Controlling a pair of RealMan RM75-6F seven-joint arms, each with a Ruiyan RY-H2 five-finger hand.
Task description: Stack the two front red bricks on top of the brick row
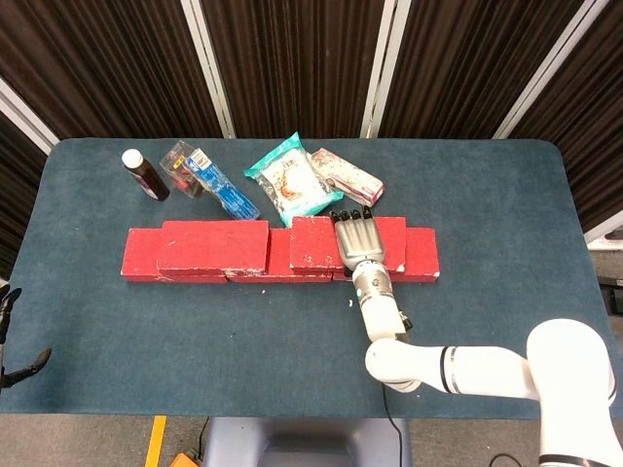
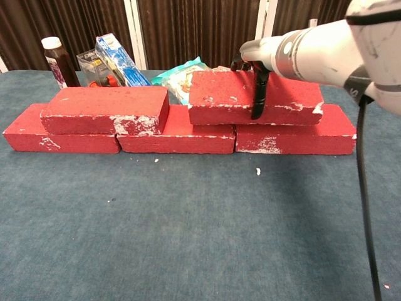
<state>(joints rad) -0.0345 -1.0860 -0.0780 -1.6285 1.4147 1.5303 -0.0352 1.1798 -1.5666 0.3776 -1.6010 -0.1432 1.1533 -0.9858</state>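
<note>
Three red bricks form the row point(image 1: 423, 255) point(image 2: 178, 135) lying across the table's middle. One red brick point(image 1: 214, 243) point(image 2: 103, 110) lies on top of the row's left part. My right hand point(image 1: 362, 241) point(image 2: 255, 63) grips a second red brick point(image 1: 313, 243) point(image 2: 219, 100) from above, thumb on its front face and fingers over its back edge. This brick is held just above the row, spanning the seam between the middle and right bricks. My left hand point(image 1: 8, 336) shows only at the lower left edge of the head view, off the table, fingers apart and holding nothing.
Behind the row stand a dark bottle point(image 1: 144, 175) point(image 2: 57, 59), a clear pack with a blue box point(image 1: 219, 185) point(image 2: 116, 59), a teal packet point(image 1: 292, 182) point(image 2: 188, 80) and a pink packet point(image 1: 346, 177). Blue cloth point(image 2: 200, 226) spreads in front of the row.
</note>
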